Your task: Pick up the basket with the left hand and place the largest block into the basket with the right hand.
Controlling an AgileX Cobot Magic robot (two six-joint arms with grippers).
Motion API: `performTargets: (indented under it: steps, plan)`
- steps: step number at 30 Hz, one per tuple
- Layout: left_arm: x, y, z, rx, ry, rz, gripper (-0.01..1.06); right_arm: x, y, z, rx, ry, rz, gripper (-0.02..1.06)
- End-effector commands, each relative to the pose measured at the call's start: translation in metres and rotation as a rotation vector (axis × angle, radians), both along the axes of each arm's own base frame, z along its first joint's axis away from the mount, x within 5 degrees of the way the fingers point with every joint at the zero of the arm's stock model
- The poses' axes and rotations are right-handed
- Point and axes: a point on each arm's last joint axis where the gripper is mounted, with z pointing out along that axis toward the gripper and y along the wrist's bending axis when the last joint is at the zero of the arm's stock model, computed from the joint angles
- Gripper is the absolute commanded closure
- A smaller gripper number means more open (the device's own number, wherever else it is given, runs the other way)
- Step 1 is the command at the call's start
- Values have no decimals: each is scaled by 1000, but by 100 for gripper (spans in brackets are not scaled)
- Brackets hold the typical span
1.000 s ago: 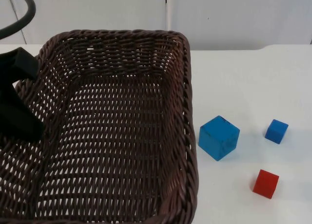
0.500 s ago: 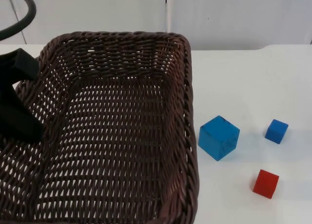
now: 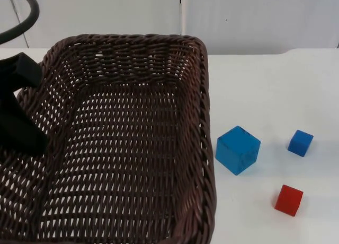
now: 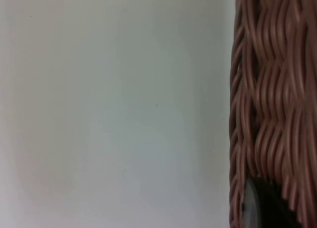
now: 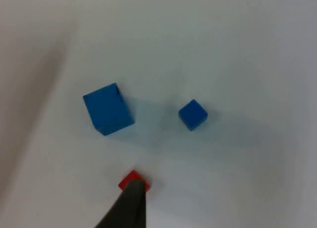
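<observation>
Since a second ago the basket (image 3: pixel 122 143) has dipped slightly; the blocks stayed put. It fills the top view's left, the left gripper (image 3: pixel 18 122) pinching its left rim. The large blue block (image 3: pixel 238 149) sits right of it, untouched: the right gripper (image 5: pixel 130 208), fingers' state unclear, must descend on it. Its wrist view shows the small blue block (image 5: pixel 192 114) and red block (image 5: pixel 133 180).

Left tool (image 3: pixel 24 132) grips low; right tool (image 5: pixel 130 208) hangs above.
</observation>
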Motion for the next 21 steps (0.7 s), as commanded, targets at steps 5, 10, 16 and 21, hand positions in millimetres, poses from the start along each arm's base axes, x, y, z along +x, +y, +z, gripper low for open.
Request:
performTargets:
  steps: [5, 10, 16, 21]
  plan:
    - [1, -1, 4, -30, -21, 27, 105, 10, 26, -14, -26, 59, 114, -1]
    - [1, -1, 4, -30, -23, 28, 105, 21, 56, -36, -97, 100, 238, -1]
    - [1, -1, 4, -30, -23, 28, 105, 34, 82, -57, -142, 83, 343, -1]
    - [1, -1, 4, -28, -25, 28, 105, 50, 92, -75, -141, 74, 365, -1]
